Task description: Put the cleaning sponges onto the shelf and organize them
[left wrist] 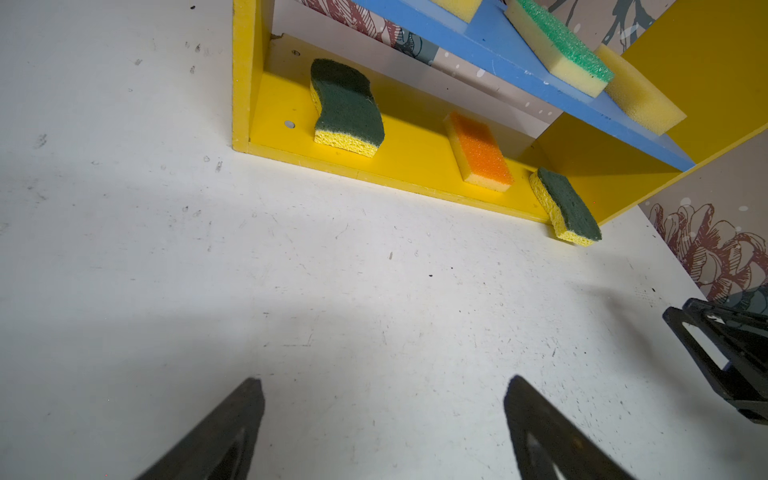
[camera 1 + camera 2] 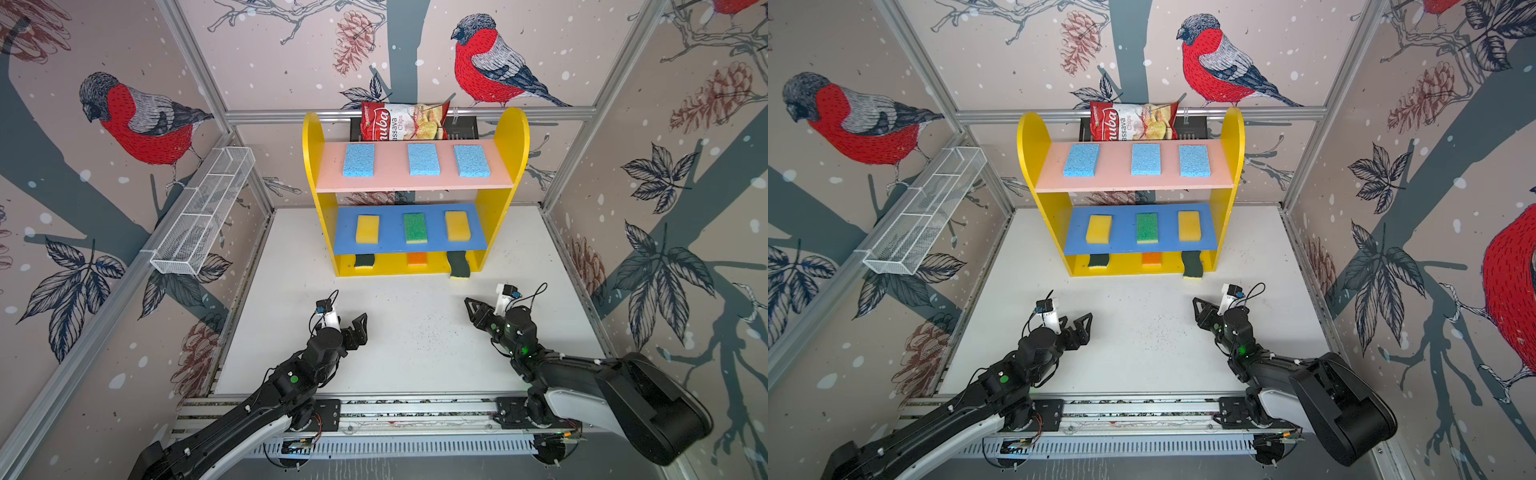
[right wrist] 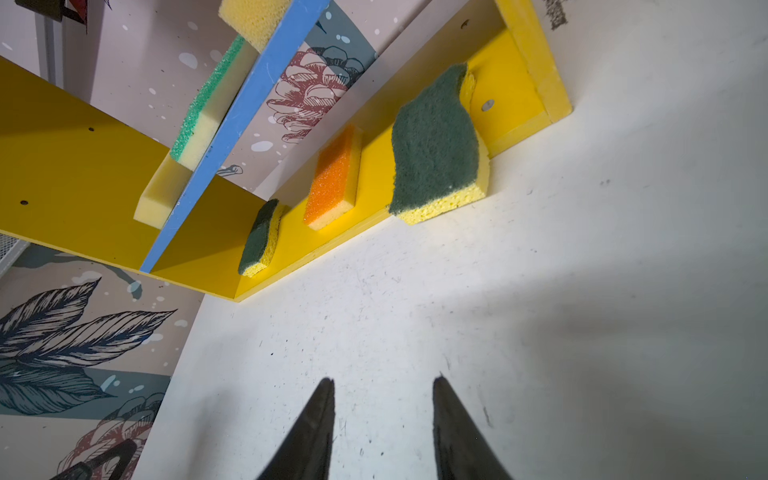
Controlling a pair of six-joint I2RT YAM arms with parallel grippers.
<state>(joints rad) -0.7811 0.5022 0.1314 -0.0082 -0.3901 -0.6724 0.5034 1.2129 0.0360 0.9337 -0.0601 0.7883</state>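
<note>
Sponges: all nine sit on the shelf [image 2: 513, 137]. Three light blue sponges [image 2: 423, 159] lie spaced in a row on the pink upper board [image 2: 390, 178]. Two yellow sponges [image 2: 368, 229] flank the green-topped sponge [image 2: 414, 228] on the blue middle board [image 2: 392, 239]. The yellow base [image 2: 392, 269] carries the left wavy sponge [image 1: 347, 104], the orange-topped sponge [image 1: 480, 151] and the right wavy sponge [image 1: 567, 208]. That last one is the outlier: its near end overhangs the base's front lip and sticks out clear of the table [image 2: 415, 340], as both wrist views show.

Arms: the left gripper [image 1: 384, 380] has its jaws wide and empty, over bare table near the shelf's left half. The right gripper [image 3: 383, 379] has a narrow gap with nothing in it, near the overhanging sponge but apart from it.

Surroundings: red chips bag [image 2: 403, 120] behind the shelf, wire basket [image 2: 203, 216] on the left wall. Neither belongs to the job.

Judgement: placing looks done, and the step in hand is tidying. The next move likely falls to the right arm: push the right wavy sponge farther in until it lies fully on the base, in line with its neighbours. Clearance under the blue board is low, so come in flat and square, as a soft sponge may buckle if pushed at a corner
</note>
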